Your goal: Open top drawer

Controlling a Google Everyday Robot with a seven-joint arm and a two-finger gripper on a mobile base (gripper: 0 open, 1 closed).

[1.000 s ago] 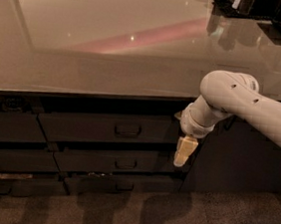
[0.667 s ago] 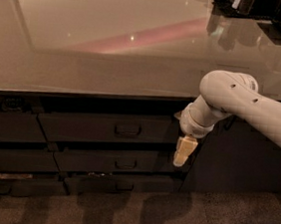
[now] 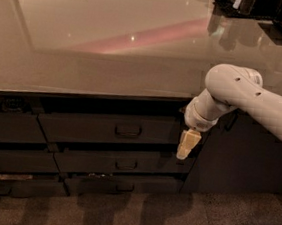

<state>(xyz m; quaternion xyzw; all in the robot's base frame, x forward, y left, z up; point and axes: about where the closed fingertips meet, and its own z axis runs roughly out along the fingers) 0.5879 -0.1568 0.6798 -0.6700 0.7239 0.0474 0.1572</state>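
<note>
Camera view: gripper (image 3: pixel 183 152) unmoved beside top drawer (image 3: pixel 104 130).

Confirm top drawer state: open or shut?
Looks shut: top drawer shows no interior; gripper hangs by its right end, off the handle.

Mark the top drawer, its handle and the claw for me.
top drawer (image 3: pixel 79 128), camera view, front panel left of handle.
handle (image 3: pixel 128 130), camera view, its middle.
claw (image 3: pixel 183 152), camera view, tip, beside drawer's right end.
</note>
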